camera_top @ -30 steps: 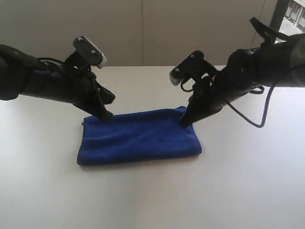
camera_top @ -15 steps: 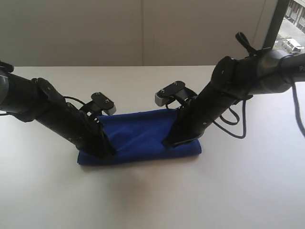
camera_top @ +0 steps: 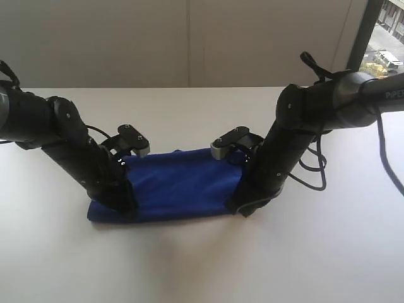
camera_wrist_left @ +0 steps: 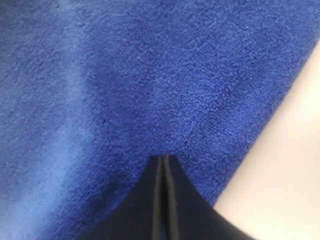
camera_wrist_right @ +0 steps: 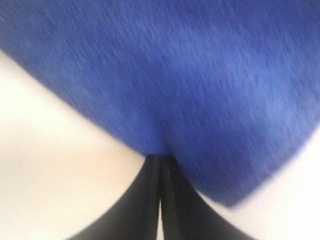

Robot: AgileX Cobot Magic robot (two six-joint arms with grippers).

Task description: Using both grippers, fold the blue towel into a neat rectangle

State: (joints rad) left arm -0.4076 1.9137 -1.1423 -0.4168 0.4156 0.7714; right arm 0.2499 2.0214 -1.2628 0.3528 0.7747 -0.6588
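A white table (camera_top: 202, 265) fills the lower part of the exterior view. Behind it stands a beige panelled wall (camera_top: 189, 38), and a strip of window (camera_top: 382, 31) shows in the upper right corner.

The towel (camera_top: 180, 183) lies on the table at the centre of the frame. It is a deep blue, roughly rectangular bundle stretched from left to right. Its near edge rests low on the table, and its surface lies about flat.

The left gripper (camera_top: 123, 208) comes down at the towel's lower left corner and the right gripper (camera_top: 243, 208) at its lower right corner. Both tips sit at the near edge, against the cloth. Each black arm slants down and inward from its side of the frame. Each carries a grey block (camera_top: 134, 140) near the wrist, just above the towel's far edge. A cable (camera_top: 315, 170) loops beside the right arm.

In the left wrist view, the left gripper (camera_wrist_left: 164, 159) has its jaws pressed together with only a thin line between them. The tips are sunk in the plush, and a crease runs away from them, so it appears to pinch the towel (camera_wrist_left: 125, 75). Bare table (camera_wrist_left: 280, 165) shows in the lower right of that picture.

The right wrist view is blurred. There the right gripper (camera_wrist_right: 161, 158) is likewise closed, with the edge of the towel (camera_wrist_right: 175, 75) gathered at its tips. Table (camera_wrist_right: 50, 150) shows on either side of the cloth.
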